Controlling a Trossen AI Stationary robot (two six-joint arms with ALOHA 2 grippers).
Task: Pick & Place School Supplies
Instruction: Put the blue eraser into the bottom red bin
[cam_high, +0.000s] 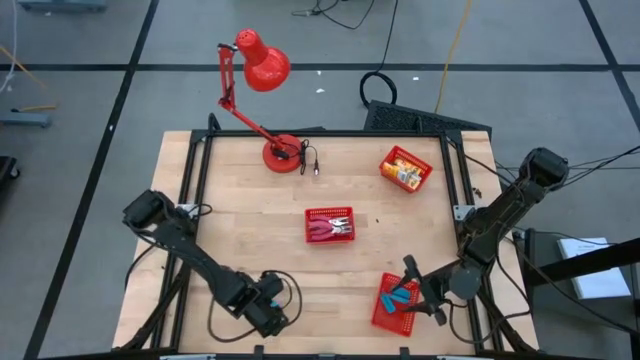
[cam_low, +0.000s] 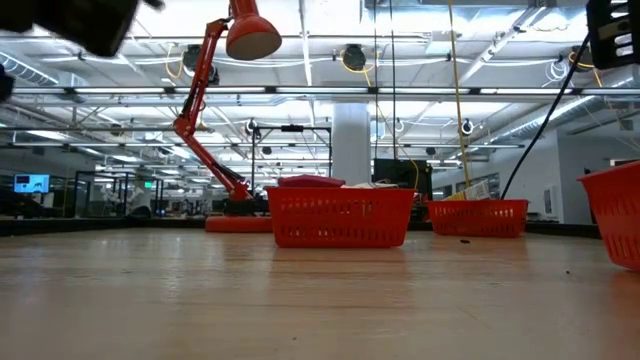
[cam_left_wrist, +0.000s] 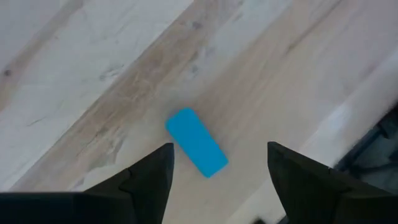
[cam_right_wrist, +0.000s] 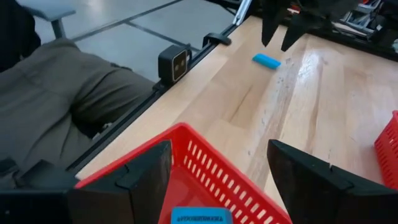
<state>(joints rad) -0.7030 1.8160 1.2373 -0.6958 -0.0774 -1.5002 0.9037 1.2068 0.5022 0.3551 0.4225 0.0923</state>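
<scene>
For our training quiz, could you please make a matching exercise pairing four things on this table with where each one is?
Things:
1. blue block
2. red desk lamp
3. red-handled tools
4. yellow-and-white packets

Places:
A. in the middle basket
B. in the far right basket
C. on bare wood below the open left gripper
D. standing at the far edge, left of centre

Pairs: 1-C, 2-D, 3-A, 4-B

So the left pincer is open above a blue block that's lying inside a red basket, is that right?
Not quite. The left pincer is open above the blue block, but the block lies flat on the bare wooden table, not inside a red basket. The left wrist view shows only wood around it, and the right wrist view shows the same block on the tabletop.
</scene>
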